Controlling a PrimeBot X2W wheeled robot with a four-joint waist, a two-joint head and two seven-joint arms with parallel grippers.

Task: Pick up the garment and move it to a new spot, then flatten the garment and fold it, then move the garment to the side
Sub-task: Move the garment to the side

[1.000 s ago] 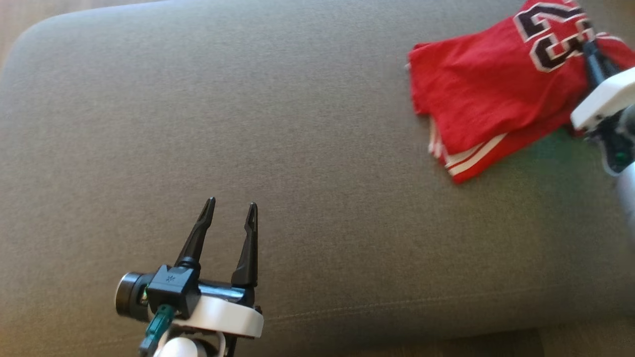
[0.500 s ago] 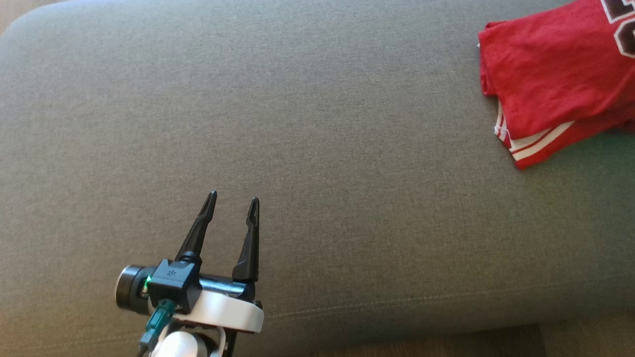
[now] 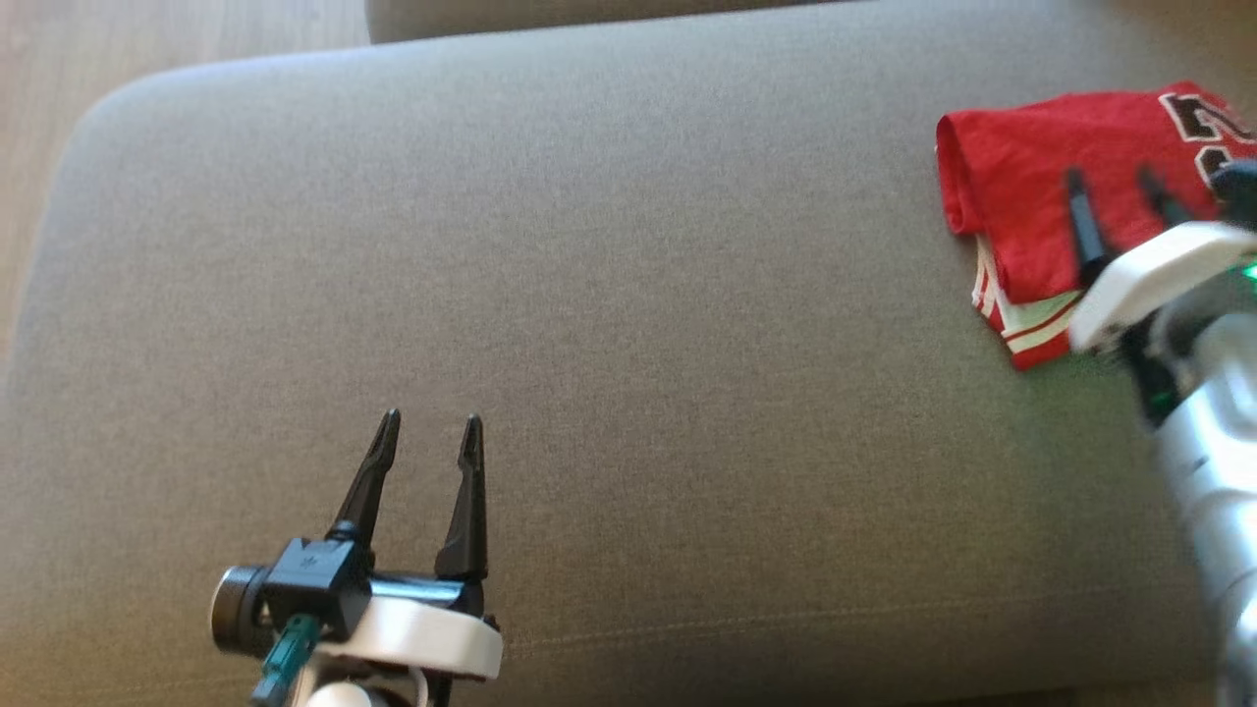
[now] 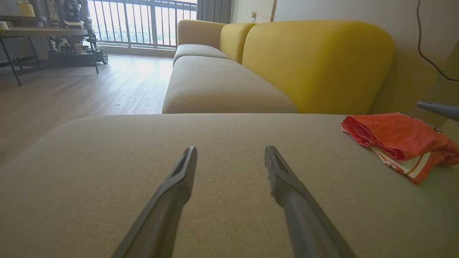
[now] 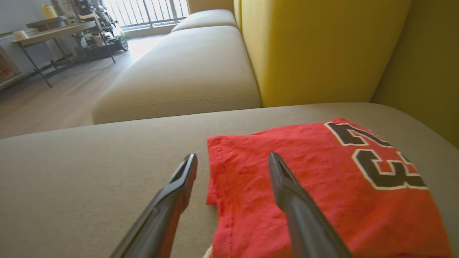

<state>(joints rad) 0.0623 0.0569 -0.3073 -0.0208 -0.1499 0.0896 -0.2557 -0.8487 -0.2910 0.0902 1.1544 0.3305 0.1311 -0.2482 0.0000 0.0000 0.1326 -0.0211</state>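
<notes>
Closest in, the left gripper (image 3: 430,422) hangs over the bare front part of the grey seat cushion (image 3: 628,295), its two dark fingers spread apart with nothing between them. Further out on the cushion's right side the right gripper (image 3: 1111,179) is spread wide too and grips nothing, with one finger above the cushion and the other above the folded red garment (image 3: 1021,206), which lies flat with a white-striped edge peeking out in front and black numbers on top. Way back there's a yellow backrest (image 4: 315,61), then wood floor (image 4: 89,86) and a railed window (image 4: 143,21).
</notes>
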